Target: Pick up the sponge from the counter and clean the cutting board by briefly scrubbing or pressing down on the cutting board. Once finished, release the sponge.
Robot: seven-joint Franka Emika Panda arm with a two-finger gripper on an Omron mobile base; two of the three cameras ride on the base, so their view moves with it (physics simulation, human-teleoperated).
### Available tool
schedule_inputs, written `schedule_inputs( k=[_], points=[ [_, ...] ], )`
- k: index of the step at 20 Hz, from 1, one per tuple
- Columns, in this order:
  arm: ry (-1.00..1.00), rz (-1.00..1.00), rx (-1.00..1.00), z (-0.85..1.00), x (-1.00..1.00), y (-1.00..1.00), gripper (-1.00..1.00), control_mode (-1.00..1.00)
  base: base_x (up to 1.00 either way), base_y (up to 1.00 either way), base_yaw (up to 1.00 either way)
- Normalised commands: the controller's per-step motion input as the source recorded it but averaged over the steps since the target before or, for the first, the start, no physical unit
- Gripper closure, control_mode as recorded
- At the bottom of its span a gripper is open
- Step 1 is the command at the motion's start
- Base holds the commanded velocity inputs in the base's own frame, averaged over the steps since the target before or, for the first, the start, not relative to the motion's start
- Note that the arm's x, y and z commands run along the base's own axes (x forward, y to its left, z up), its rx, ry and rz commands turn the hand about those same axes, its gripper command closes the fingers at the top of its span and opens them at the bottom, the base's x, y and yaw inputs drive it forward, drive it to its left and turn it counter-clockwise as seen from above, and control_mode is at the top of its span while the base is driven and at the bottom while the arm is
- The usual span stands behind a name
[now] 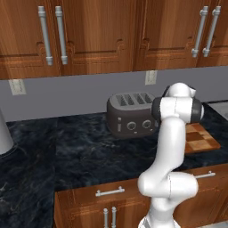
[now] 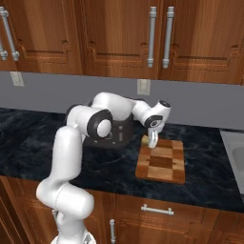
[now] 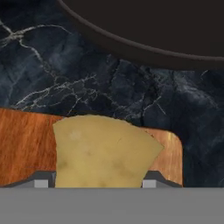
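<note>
The sponge (image 3: 103,151) is held between the two fingers of the gripper (image 2: 152,141), which are closed against its two sides, as is shown in the hand view by the finger tips set tight at either edge of the yellow block. In the right base view the sponge (image 2: 144,140) is seen as a small yellow patch just beside the gripper, at the far left corner of the cutting board (image 2: 162,162); whether it is already touching the wood or is hanging just above it cannot be told. The sponge is judged to be light, soft and porous, so that it is likely to be squeezed and bulged by the grip rather than to slip; it is best held across its narrow sides, near the middle, with enough of it left below the fingers to be pressed flat on the board. The board is judged stiff and flat, and it may be pushed along the smooth counter (image 2: 38,138) if the scrubbing is done sideways with force. A dark toaster (image 1: 130,115) stands on the counter just behind and beside the board, close to the hand, and its rounded edge (image 3: 144,30) looms across the top of the hand view; it is the nearest thing to be struck. A sink edge (image 2: 233,147) lies at the right, well apart.
</note>
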Motion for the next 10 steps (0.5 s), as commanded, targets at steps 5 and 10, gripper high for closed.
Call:
schedule_inputs(
  k=[5,10],
  points=[
    [0.0,0.0,-0.02,-0.3,0.46,-0.19,1.0,-1.0,0.0,0.0,0.0],
    [0.0,0.0,-0.01,-0.3,0.2,-0.54,1.0,-1.0,0.0,0.0,0.0]
  ],
)
